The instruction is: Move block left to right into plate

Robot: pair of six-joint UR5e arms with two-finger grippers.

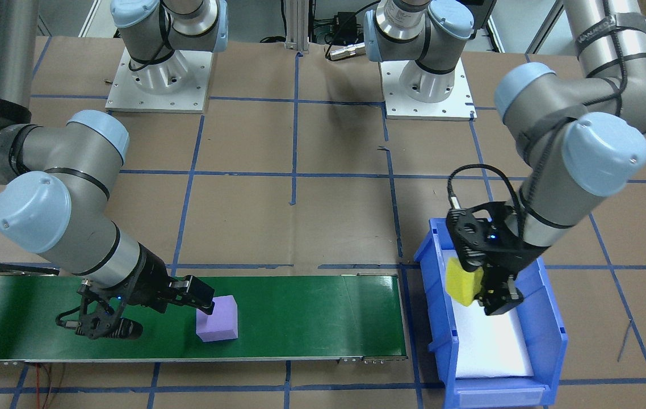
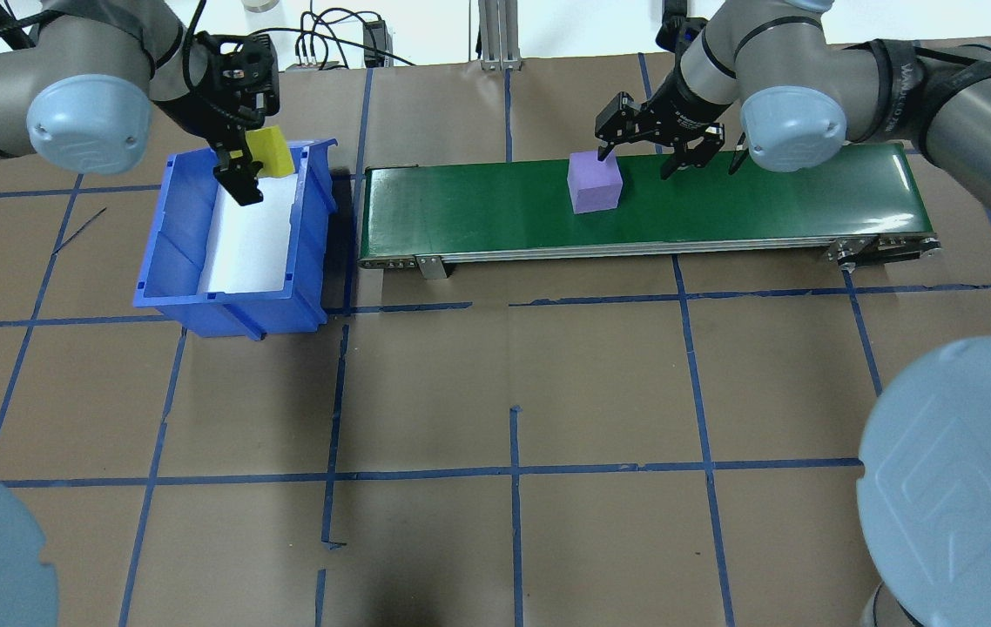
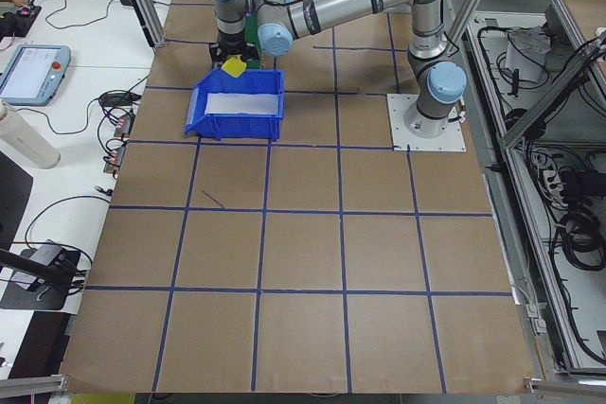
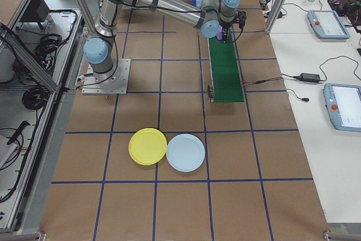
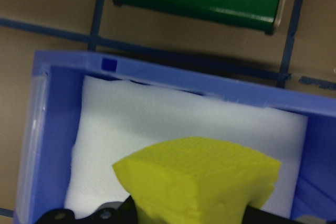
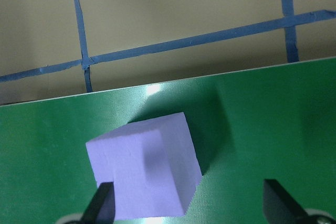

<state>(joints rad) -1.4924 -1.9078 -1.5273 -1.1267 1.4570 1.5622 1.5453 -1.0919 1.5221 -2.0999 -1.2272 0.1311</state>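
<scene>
Right gripper [image 2: 642, 157] open, one finger touching purple block [image 2: 594, 181], frame upper centre: off-centre, risked shoving it. Left gripper [image 2: 245, 171] clamped yellow block [image 2: 270, 150], upper left.

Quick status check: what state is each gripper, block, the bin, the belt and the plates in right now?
Left gripper: shut on the yellow block, above the bin.
Yellow block: held, lifted.
Right gripper: open, one fingertip at the purple block.
Purple block: resting on the belt, not gripped.
Blue bin: upright, white liner inside.
Green belt: carries only the purple block.
Yellow plate: empty.
Pale blue plate: empty.
</scene>
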